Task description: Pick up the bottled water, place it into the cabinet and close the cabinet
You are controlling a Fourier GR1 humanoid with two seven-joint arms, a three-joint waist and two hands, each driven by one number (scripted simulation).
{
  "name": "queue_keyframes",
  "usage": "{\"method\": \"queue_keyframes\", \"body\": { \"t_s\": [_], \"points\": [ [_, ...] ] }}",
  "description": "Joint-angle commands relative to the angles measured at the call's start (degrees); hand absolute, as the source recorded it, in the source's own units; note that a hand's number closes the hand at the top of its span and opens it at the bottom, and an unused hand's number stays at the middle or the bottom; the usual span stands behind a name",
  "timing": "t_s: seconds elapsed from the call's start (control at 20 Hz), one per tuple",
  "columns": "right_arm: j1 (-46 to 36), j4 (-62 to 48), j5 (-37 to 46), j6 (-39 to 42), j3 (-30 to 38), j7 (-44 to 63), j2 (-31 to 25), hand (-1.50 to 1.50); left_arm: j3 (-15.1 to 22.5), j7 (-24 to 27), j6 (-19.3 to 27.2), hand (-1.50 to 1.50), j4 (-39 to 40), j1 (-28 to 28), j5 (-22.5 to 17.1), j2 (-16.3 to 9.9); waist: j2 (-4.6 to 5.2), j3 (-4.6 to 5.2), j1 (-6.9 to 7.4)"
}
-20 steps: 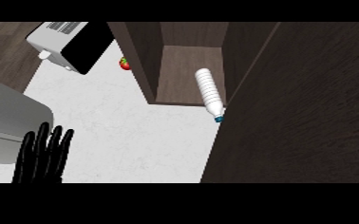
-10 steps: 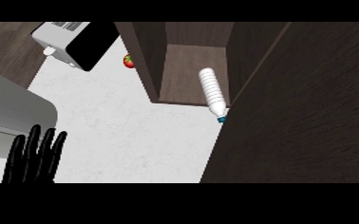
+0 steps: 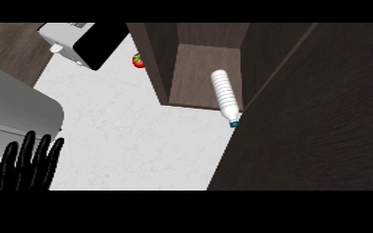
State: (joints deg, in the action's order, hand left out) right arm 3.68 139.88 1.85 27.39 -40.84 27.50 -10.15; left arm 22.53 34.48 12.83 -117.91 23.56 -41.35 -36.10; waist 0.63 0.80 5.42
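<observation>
The bottled water (image 3: 225,97) lies in the open cabinet (image 3: 197,69), cap overhanging its edge.

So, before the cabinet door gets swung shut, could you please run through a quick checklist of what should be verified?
1. Bottled water lying inside the cabinet: ok for the body.
2. Bottle fully past the front edge: not ok; its blue cap sticks out over the white counter.
3. Cabinet door open and ready to swing: ok.
4. Door's path free of the bottle: not ok, since the cap end lies right beside the door.
5. Left hand out of the way: ok; it is open at the lower left edge, fingers up.
6. Right hand placed to push the door: cannot tell; it is not in view.
</observation>
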Motion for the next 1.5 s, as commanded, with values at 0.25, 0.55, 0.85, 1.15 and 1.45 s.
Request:
{"method": "queue_keyframes", "body": {
  "t_s": [0.25, 0.55, 0.85, 1.15, 1.45],
  "points": [
    [-1.6, -11.2, -9.1, -5.8, -4.4, 3.2, 9.7, 1.50, -0.5, 0.3, -2.9, -1.50, -0.2, -1.0, -0.6, -0.9, 1.82, 0.10, 2.81],
    [0.1, -16.4, -23.7, -3.5, -4.1, 6.4, 9.7, 1.50, -1.4, 0.1, -4.1, -1.50, 0.0, -0.9, -0.7, -2.2, 2.40, -0.07, 4.95],
    [1.0, -13.5, -23.1, -11.3, 5.6, 2.4, 9.7, 1.50, -2.0, 0.6, -4.2, -1.50, -0.1, 1.6, -1.8, -1.9, 1.01, -0.22, 1.61],
    [2.4, -14.4, -21.9, -17.3, 11.6, -0.6, 9.8, 1.50, -3.3, 1.3, -4.9, -1.50, 1.6, 2.0, -2.2, -2.1, 1.36, -0.11, 0.35],
    [-8.0, -23.3, -23.0, -24.7, 18.7, -2.5, 9.9, 1.50, -2.8, 0.9, -6.1, -1.50, 0.1, 1.6, -2.2, -2.5, 1.47, -0.36, 2.64]
  ]
}}
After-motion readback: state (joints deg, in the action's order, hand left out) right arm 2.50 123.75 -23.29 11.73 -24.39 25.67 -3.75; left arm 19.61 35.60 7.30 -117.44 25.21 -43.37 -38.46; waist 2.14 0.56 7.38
